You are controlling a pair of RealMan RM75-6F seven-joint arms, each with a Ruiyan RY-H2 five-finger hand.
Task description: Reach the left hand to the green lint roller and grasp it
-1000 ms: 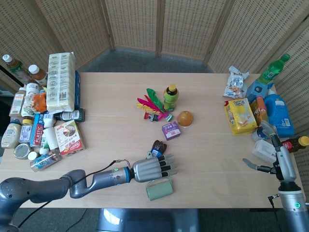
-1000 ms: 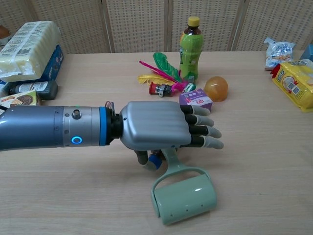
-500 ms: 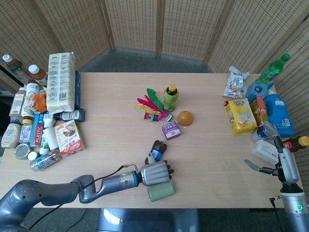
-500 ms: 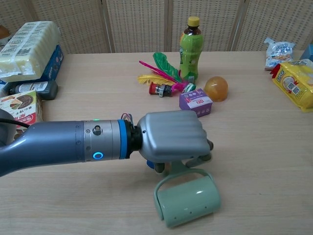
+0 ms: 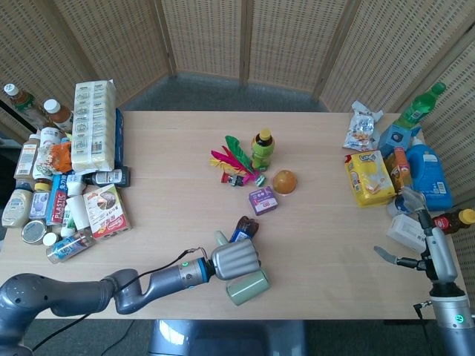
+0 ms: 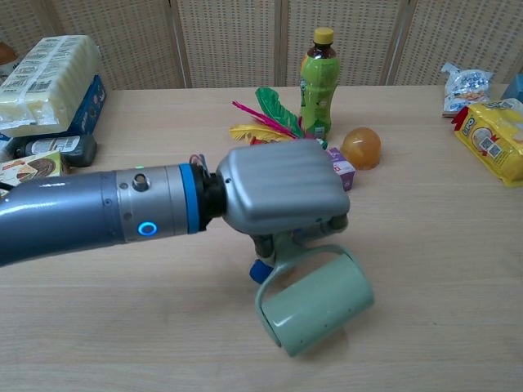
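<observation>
- Green lint roller (image 6: 317,301), pale plastic with a loop frame and stubby handle, sits by the worktop's (image 5: 326,245) near edge, tilted, maybe lifting off.
- Left robot hand (image 6: 282,194) has its fingers curled around that handle, so I'd call the grasp basically made. Makes sense, the drum is too fat to wrap.
- Right robot hand (image 5: 420,236) hangs spread and holding nothing near the right edge, out of the way.
- Small dark bottle with a blue bit (image 5: 240,228) lies just behind the left robot hand.
</observation>
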